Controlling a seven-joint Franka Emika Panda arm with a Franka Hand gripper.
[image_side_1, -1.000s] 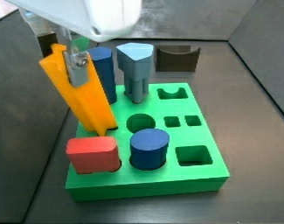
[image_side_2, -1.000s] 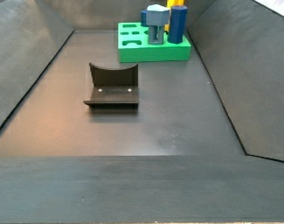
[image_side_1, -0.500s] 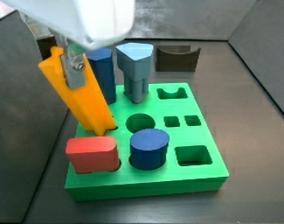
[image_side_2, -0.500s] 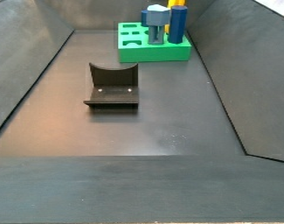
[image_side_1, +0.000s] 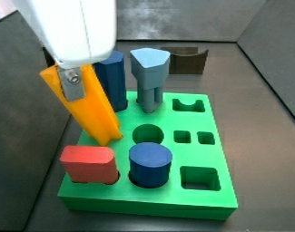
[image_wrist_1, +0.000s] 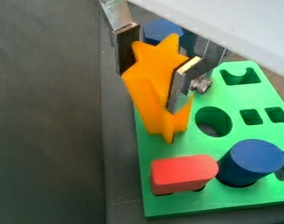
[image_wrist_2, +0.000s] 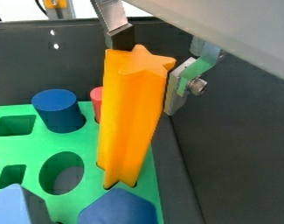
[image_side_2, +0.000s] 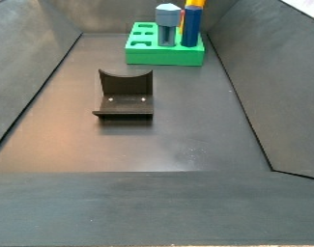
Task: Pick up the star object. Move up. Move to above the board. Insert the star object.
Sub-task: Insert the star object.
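Inserting is the step we judge to be in hand: the board [image_side_1: 198, 195] lies on the dark floor at the far end of the bin in a side view [image_side_2: 166, 53], and the star [image_side_1: 92, 109] already has its lower end at the board's near-left part, tilted, its top leaning away from the other pegs. In a wrist view the star [image_wrist_2: 130, 114] stands with its foot at a hole in the green top, between the round hole and a blue peg; whether it has entered or only rests on the rim we cannot tell.

The end effector [image_wrist_1: 155, 61] sits above the board's left side, its two silver plates pressed against opposite faces of the star [image_wrist_1: 155, 87] near the top, so it is closed on that piece and nothing else.

Next, we think, the star must be brought upright, its ridges turned to match the star cut-out, then pushed straight down; a tilted push could jam it against the edge.

Around it stand a blue column [image_side_1: 110, 77], a grey-blue peg [image_side_1: 150, 72], a blue cylinder [image_side_1: 150, 165] and a red block [image_side_1: 89, 165]. The fixture [image_side_2: 123, 95] stands well apart on the floor.

We can read no brand, label or writing anywhere.
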